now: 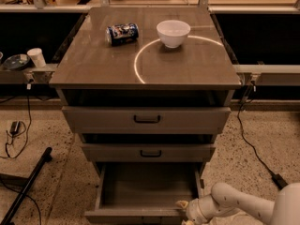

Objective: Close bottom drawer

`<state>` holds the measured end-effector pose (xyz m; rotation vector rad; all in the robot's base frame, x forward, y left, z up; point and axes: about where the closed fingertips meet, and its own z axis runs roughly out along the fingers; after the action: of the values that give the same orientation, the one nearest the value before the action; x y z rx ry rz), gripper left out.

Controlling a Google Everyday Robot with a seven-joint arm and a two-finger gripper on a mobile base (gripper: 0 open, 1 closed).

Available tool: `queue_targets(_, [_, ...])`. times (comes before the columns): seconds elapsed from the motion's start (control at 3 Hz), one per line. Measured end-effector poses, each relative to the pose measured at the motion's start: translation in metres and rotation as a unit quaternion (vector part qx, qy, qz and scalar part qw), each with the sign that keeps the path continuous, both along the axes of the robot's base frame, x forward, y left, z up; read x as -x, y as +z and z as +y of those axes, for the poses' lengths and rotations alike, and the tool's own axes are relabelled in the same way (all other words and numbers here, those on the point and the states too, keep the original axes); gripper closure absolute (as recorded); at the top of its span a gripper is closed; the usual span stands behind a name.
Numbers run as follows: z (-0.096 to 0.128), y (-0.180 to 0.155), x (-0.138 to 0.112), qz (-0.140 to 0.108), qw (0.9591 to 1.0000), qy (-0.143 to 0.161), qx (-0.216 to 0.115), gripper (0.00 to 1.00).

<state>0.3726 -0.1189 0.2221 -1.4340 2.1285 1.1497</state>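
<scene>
Bottom drawer [147, 191] is pulled well out of the desk [93, 64] at the lowest level. Its grey interior is in view and appears empty. Its front panel lies along the bottom edge of the view, and its handle cannot be seen. The middle drawer [149, 152] and the top drawer [146, 119] each stand out a little from the frame.

The gripper [183, 212] is at the right front corner of the bottom drawer, touching or just beside the front panel. It is open, and no object is seen in its hold. The arm [234, 201] reaches in from the lower right.

Judged state: closing is not yet done, and the full travel is left.

Hazards from this position:
- Off-centre push. Contact is at the right corner, not mid-panel. Force applied there may skew the drawer on its runners and jam it partway.
- Slip. The gripper may slide off the corner to the right, so the push is lost or the arm strikes the desk side.
- Pinch. If the gripper rides over the panel's top edge, it may be trapped under the middle drawer as the gap closes.
- Shock. A hard stop may shake the desk. The can [122, 33] lies on its side near the bowl [173, 33] and could roll.
</scene>
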Motion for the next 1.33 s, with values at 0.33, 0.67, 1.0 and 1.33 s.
queue_targets(0.33, [0.009,-0.0125,-0.0194,-0.009,1.0,0.002,-0.002,0.0])
queue_targets(0.67, [0.0091,-0.0125,-0.0194,-0.009,1.0,0.002,-0.002,0.0])
queue_targets(1.0, [0.0091,-0.0125,-0.0194,-0.009,1.0,0.002,-0.002,0.19])
queue_targets(1.33, [0.0091,-0.0126,-0.0193,-0.009,1.0,0.002,-0.002,0.5])
